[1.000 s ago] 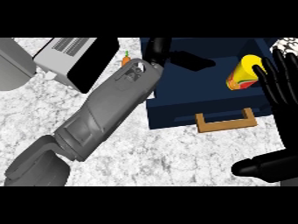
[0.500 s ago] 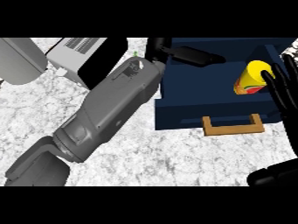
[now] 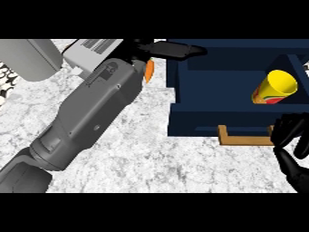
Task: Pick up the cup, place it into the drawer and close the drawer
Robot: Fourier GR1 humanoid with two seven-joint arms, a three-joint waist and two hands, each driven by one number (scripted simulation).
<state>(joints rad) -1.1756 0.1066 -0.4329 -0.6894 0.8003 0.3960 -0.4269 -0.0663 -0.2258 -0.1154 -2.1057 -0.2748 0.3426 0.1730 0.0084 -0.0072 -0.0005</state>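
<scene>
Speckled stone counter (image 3: 150,154) bears a boxy navy drawer (image 3: 210,113) holding a glossy yellow cup (image 3: 275,87); right hand (image 3: 302,149) curled, empty.

The left forearm (image 3: 93,108) covers most of an orange thing (image 3: 149,70), too little showing to name. The right hand (image 3: 302,149) hides the handle's (image 3: 240,138) right end and runs off the right edge. The cup's (image 3: 274,87) base sits behind the drawer (image 3: 210,90) front.

Counter (image 3: 150,154): speckled grey-white stone, matt, rough-looking. Drawer (image 3: 210,86): dark blue, smooth, painted finish; handle (image 3: 245,138) appears as tan wood. Cup (image 3: 274,88): smooth yellow plastic, slight sheen. Left forearm (image 3: 93,113): grey, matt, metal-like casing. Right robot hand (image 3: 302,149): black, glossy plastic
</scene>
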